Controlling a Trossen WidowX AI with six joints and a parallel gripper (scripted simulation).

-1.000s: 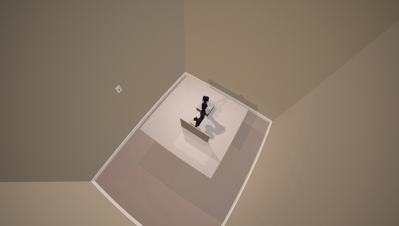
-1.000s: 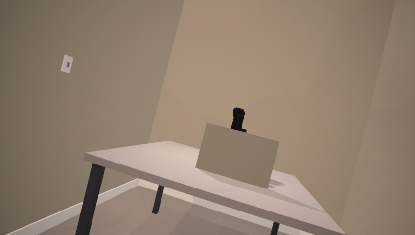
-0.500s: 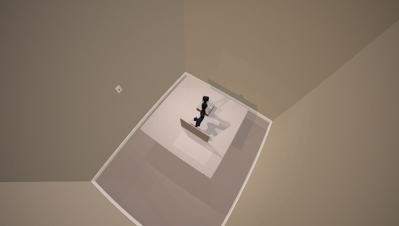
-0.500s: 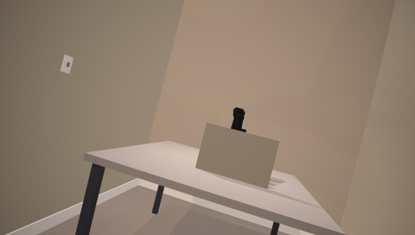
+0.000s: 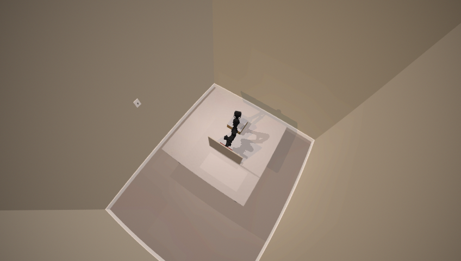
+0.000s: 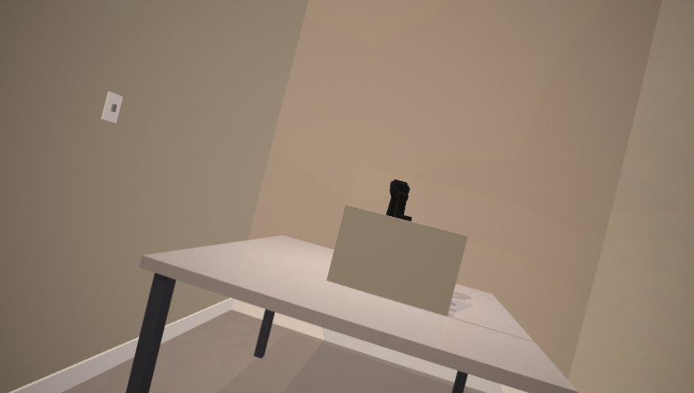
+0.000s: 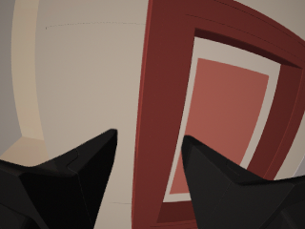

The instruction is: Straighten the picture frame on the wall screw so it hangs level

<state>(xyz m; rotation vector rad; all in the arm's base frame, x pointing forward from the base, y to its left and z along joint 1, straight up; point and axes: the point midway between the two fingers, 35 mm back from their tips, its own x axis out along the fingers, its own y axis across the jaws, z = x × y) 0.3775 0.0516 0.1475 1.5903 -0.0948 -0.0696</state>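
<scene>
The red picture frame (image 7: 164,81) hangs on the upright board (image 5: 223,151) (image 6: 395,265) (image 7: 91,86). In the top view only its thin red top edge shows; in the exterior view the board hides it. In the wrist view its side bar leans slightly, but its tilt against level cannot be told. My gripper (image 7: 151,139) is open, one fingertip on each side of that bar, with a gap between the bar and each finger. It holds nothing. The screw and the notched strip are hidden.
The board stands on the pale table (image 5: 191,129) (image 6: 233,268). The black arm (image 5: 235,127) (image 6: 398,199) stands on a low block (image 5: 241,129) on the frame's side of the board. A switch plate (image 5: 136,101) (image 6: 110,114) is on the left room wall.
</scene>
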